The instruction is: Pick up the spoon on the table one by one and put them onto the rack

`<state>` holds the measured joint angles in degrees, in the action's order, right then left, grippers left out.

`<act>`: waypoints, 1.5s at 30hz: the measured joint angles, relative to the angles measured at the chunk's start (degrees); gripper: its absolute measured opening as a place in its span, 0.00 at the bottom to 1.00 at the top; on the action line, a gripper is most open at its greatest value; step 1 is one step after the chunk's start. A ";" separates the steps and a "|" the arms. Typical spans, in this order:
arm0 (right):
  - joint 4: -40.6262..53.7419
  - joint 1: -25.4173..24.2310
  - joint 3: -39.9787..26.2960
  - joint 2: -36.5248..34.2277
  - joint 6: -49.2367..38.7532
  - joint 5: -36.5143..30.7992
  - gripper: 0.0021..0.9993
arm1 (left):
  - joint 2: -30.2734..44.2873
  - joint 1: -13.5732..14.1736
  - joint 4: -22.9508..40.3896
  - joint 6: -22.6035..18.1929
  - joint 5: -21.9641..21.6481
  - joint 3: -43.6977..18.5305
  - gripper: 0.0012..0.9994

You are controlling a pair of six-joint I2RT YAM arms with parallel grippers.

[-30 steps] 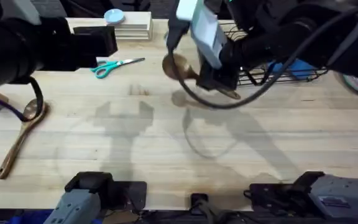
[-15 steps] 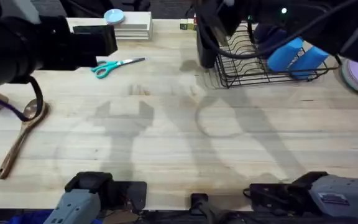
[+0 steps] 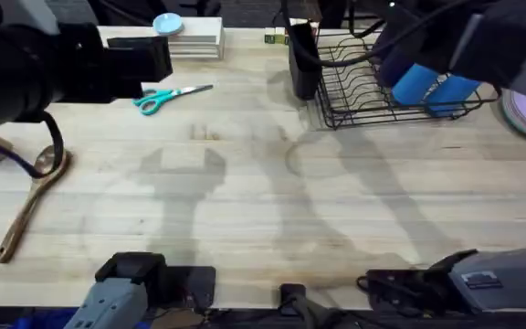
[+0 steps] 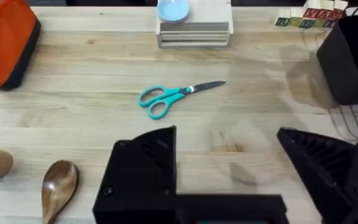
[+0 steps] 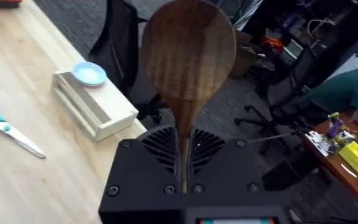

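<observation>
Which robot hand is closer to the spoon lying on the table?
The left. The left gripper hangs open well above the table, off to one side of the spoon lying there. The right gripper is far across by the rack, clamping the other spoon.

The teal-handled scissors (image 4: 174,96) lie flat, blades closed. Beyond the scissors stands a white stacked box (image 4: 194,26) with a light blue round lid (image 4: 173,9) on top. Far to one side of the scissors rests an orange and black object (image 4: 8,42).
</observation>
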<state>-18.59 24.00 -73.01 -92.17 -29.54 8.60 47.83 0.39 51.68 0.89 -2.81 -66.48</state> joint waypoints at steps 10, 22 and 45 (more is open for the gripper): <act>-7.87 -1.80 0.00 -6.73 3.67 0.00 0.03 | 0.00 0.02 -0.02 0.00 0.00 0.00 0.99; -6.00 -2.18 0.00 -11.86 7.48 0.01 0.03 | 0.00 0.02 -0.02 0.00 0.00 0.00 0.99; 1.30 -3.94 0.00 -14.19 5.38 -1.42 0.21 | 0.00 0.02 -0.02 0.00 0.00 0.00 0.99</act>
<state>-17.29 20.05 -73.01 -106.37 -24.16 7.19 47.83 0.40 51.67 0.89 -2.81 -66.48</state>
